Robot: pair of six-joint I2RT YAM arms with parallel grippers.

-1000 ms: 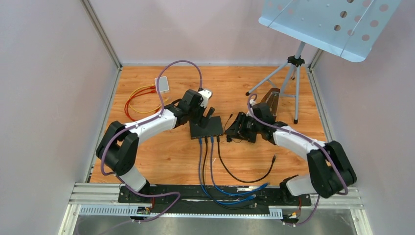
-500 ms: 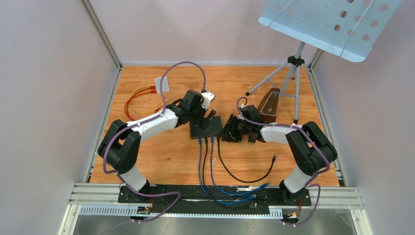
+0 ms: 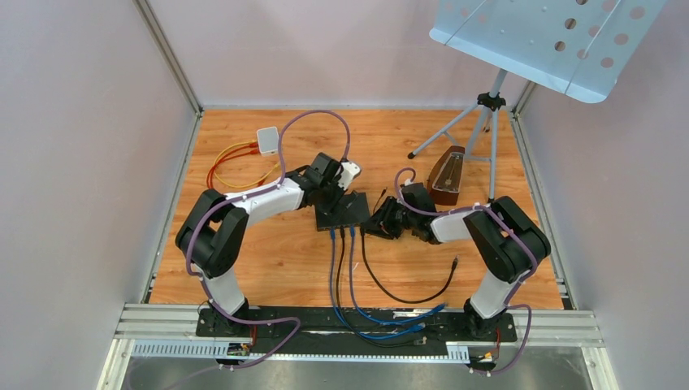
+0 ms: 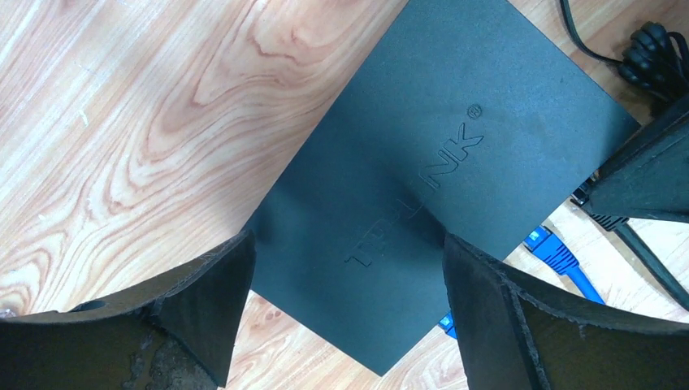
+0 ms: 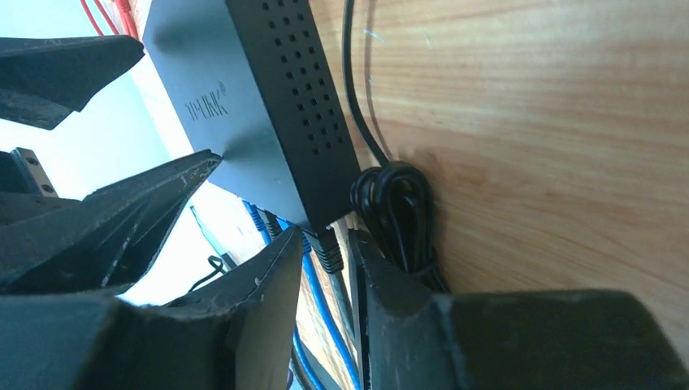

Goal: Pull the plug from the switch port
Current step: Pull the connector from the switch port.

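The black TP-LINK switch [image 3: 344,210] lies flat mid-table, with blue cables [image 3: 331,260] and a black cable [image 3: 382,280] plugged into its near edge. My left gripper [image 3: 335,193] is open over the switch [image 4: 422,162], a finger on either side of it [image 4: 345,268]. My right gripper [image 3: 380,224] is at the switch's right front corner. In the right wrist view its jaws [image 5: 325,244] stand narrowly open around the black plug [image 5: 327,248], which sits in the port of the switch [image 5: 244,106]. A blue plug [image 4: 556,252] shows beside it.
A coiled black cable bundle [image 5: 402,219] lies against the right finger. A brown metronome [image 3: 445,175] and a music-stand tripod [image 3: 487,114] stand at back right. A white box [image 3: 268,140] with orange and red cables sits at back left. Walls enclose the table.
My right gripper has come down at the switch's right front corner. My left arm has swung slightly right, its gripper staying over the switch.
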